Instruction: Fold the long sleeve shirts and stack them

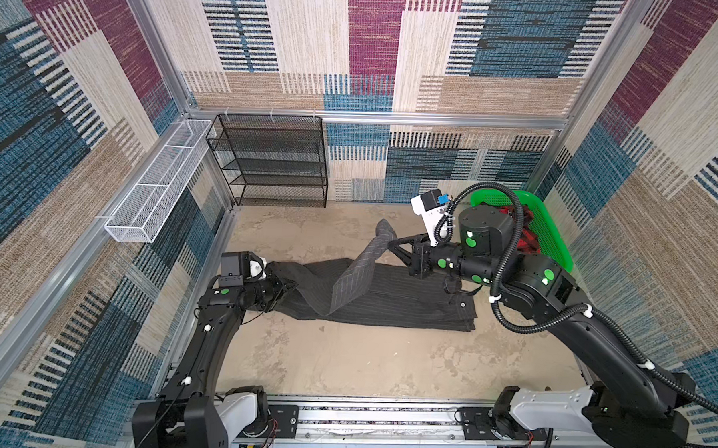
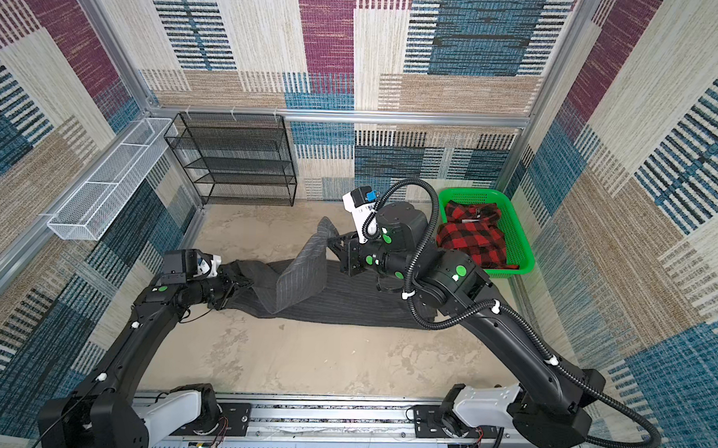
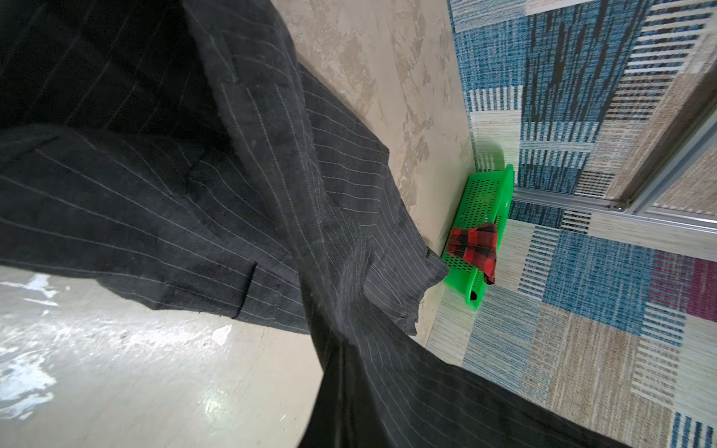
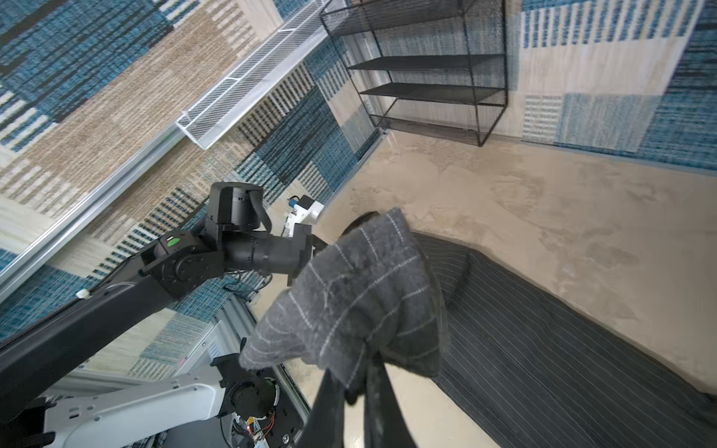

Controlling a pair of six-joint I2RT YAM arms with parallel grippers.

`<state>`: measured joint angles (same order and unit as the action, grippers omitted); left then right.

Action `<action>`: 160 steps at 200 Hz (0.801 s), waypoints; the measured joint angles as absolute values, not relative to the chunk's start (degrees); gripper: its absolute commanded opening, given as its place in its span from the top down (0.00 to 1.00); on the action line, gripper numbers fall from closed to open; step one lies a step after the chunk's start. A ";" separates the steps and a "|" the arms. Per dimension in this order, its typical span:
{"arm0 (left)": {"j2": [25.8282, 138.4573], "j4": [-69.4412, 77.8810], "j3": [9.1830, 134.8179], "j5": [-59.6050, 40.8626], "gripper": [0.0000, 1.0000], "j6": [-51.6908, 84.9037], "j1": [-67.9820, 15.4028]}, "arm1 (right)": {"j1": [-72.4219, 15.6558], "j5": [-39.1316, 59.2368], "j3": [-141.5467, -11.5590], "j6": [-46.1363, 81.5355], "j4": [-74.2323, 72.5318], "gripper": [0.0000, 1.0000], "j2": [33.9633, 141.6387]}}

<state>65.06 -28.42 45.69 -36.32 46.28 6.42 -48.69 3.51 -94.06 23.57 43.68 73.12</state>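
Pinstripe trousers lie clamped between left gripper (image 1: 284, 283) and raised right gripper (image 1: 391, 245)

I see patchwork walls (image 1: 523, 41) in blue, maroon and beige, framed by aluminium rails (image 1: 395, 117). A black mesh rack (image 1: 272, 159) stands at the back of the mottled beige table (image 1: 364, 358); a white wire basket (image 1: 155, 183) hangs on the side wall.

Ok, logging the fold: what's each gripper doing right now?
Left gripper: shut on the grey pinstriped trousers.
Right gripper: shut on those trousers' lifted strip.
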 measured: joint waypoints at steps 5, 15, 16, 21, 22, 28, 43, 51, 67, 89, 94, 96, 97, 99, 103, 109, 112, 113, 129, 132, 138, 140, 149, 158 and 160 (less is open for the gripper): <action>65.65 -28.91 45.84 -36.29 1.00 45.82 6.44 | -48.45 2.61 -93.82 23.94 43.97 1.00 73.17; 67.22 -29.65 46.19 -36.23 1.00 44.16 6.50 | -47.13 1.19 -92.99 24.64 44.47 1.00 73.23; 67.33 -29.71 46.22 -36.21 1.00 44.07 6.50 | -46.92 0.99 -92.88 24.77 44.56 1.00 73.25; 68.18 -30.04 46.41 -36.18 1.00 43.27 6.52 | -45.89 0.45 -92.14 25.26 44.60 1.00 73.30; 68.40 -30.15 46.46 -36.18 1.00 43.11 6.52 | -45.74 0.40 -92.01 25.30 44.56 1.00 73.30; 69.43 -30.76 46.76 -36.14 1.00 42.33 6.52 | -43.97 -0.16 -90.59 25.58 44.47 1.00 73.32; 72.12 -32.38 47.77 -35.97 1.00 39.97 6.52 | -39.51 -0.10 -87.18 26.09 44.58 1.00 73.65; 73.63 -33.30 48.47 -35.68 1.00 38.65 6.52 | -36.97 -0.16 -85.30 26.28 44.62 1.00 73.93; 76.60 -35.16 49.78 -34.41 1.00 35.97 6.52 | -32.73 -0.03 -82.98 26.52 44.60 1.00 74.72; 80.68 -37.47 51.77 -32.73 1.00 32.82 6.52 | -29.47 0.43 -82.56 26.46 44.16 1.00 77.45; 81.56 -37.89 52.27 -32.40 1.00 32.23 6.52 | -29.06 0.49 -82.56 26.44 43.97 1.00 78.17; 81.95 -38.09 52.51 -32.18 1.00 31.92 6.52 | -28.88 0.49 -82.56 26.41 43.90 1.00 78.50; 82.06 -38.15 52.58 -32.12 1.00 31.81 6.52 | -28.82 0.49 -82.56 26.41 43.86 1.00 78.59; 82.46 -38.33 52.82 -31.92 1.00 31.48 6.52 | -28.67 0.51 -82.56 26.35 43.75 1.00 78.89; 83.09 -38.63 53.23 -31.70 1.00 31.18 6.52 | -28.45 0.58 -82.56 26.17 43.62 1.00 79.44; 84.16 -39.13 53.91 -31.53 1.00 30.37 6.52 | -28.10 1.02 -82.56 25.96 43.46 1.00 80.38; 84.60 -39.38 54.22 -31.44 1.00 30.00 6.52 | -27.97 1.02 -82.56 25.85 43.35 1.00 80.79; 84.71 -39.42 54.28 -31.40 1.00 29.91 6.52 | -27.90 1.06 -82.54 25.78 43.31 1.00 81.01; 86.61 -40.27 55.51 -30.28 1.00 28.58 6.52 | -27.62 1.15 -82.35 25.56 42.78 1.00 83.02; 86.87 -40.42 55.66 -30.20 1.00 28.38 6.52 | -27.64 1.15 -82.26 25.56 42.72 1.00 83.29; 87.37 -40.66 55.94 -29.95 1.00 27.92 6.52 | -27.62 1.54 -82.06 25.54 42.59 1.00 83.83; 87.46 -40.73 55.99 -29.89 1.00 27.81 6.52 | -27.62 1.54 -82.00 25.54 42.59 1.00 84.01; 88.01 -41.23 56.34 -29.36 1.00 27.22 6.52 | -27.62 2.04 -81.71 25.36 42.22 1.00 84.64; 88.47 -41.39 56.53 -28.84 1.00 27.00 6.52 | -27.62 2.61 -81.45 25.36 41.60 1.00 85.25; 88.55 -41.41 56.58 -28.75 1.00 26.98 6.52 | -27.62 2.72 -81.34 25.39 41.39 1.00 85.38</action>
